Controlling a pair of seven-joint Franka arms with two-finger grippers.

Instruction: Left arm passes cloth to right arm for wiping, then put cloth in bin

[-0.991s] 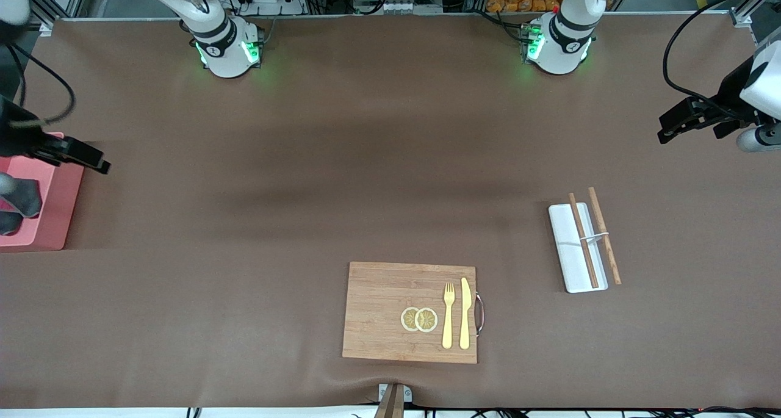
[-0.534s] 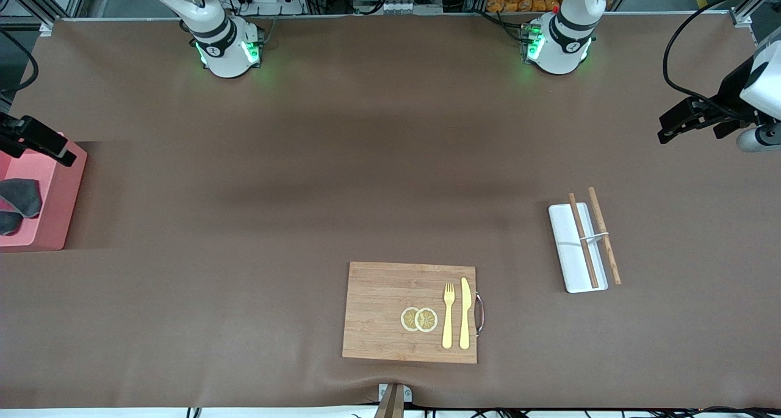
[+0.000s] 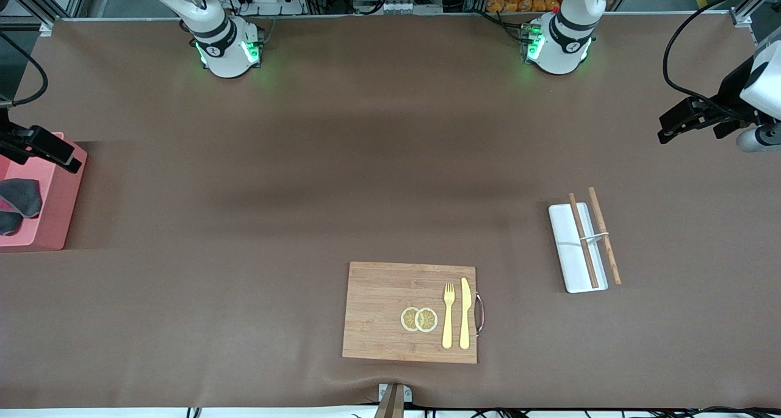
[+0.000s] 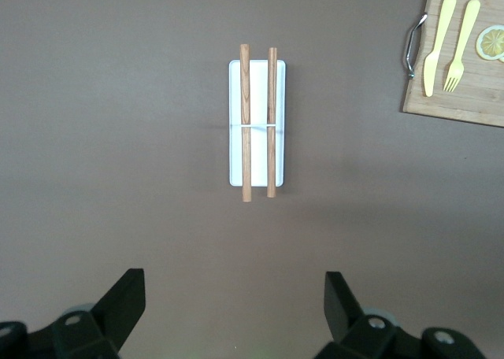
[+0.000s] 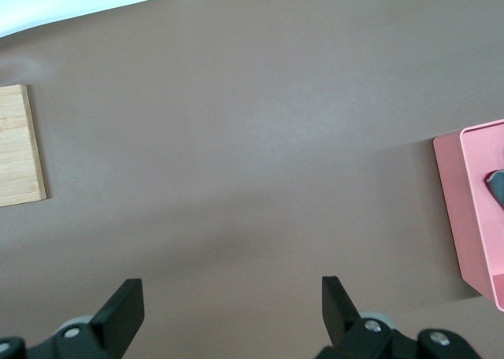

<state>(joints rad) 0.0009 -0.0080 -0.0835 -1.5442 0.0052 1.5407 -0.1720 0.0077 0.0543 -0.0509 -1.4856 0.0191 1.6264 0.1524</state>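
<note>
The cloth (image 3: 17, 203) lies in the bin (image 3: 58, 213) (task apparently complete). The right tool (image 5: 228, 308) by the bin and the left tool (image 4: 235, 304) above the worktop (image 3: 366, 162) are both open, empty.

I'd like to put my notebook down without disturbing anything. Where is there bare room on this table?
The widest bare stretch runs across the middle, between the arms' bases and the cutting board. More lies between the pink bin and the board, and between the board and the white tray. The board's handle end is crowded: lemon slices, fork, knife.
</note>
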